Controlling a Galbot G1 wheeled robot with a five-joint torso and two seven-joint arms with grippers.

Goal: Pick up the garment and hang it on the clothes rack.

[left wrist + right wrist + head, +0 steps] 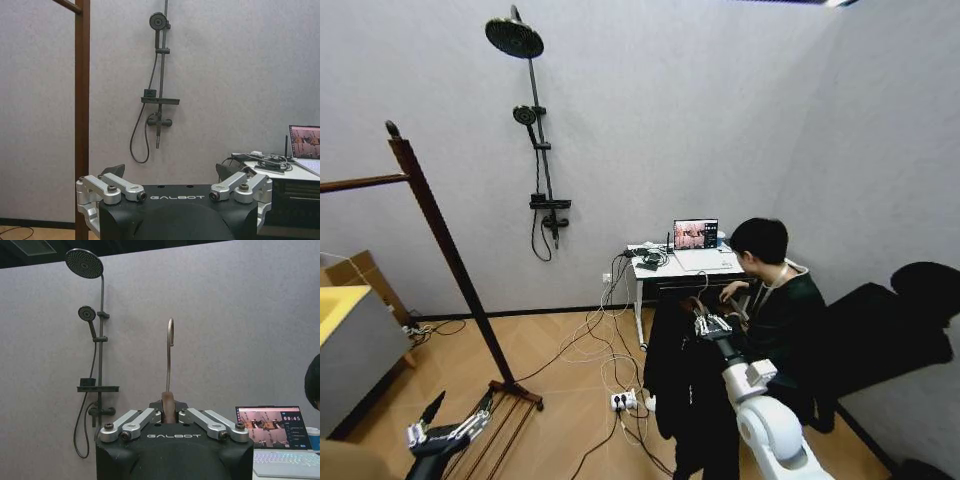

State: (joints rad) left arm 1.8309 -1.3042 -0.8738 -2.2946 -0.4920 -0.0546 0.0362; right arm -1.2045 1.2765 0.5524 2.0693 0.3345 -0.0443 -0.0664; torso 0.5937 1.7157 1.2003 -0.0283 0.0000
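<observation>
Garment (685,385), black, hangs well to the right of the clothes rack (440,235), its wooden hanger (168,405) clamped by the right end effector (169,416), metal hook (170,352) upright. Left end effector (172,172) hovers low beside the rack's base, fingers spread and empty.

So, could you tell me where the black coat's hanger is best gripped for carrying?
At the wooden neck just below the metal hook, coming from the side, as the right gripper does now: fingers shut either side of the hanger. The hook stands upright and free above, and the garment hangs straight below.
</observation>
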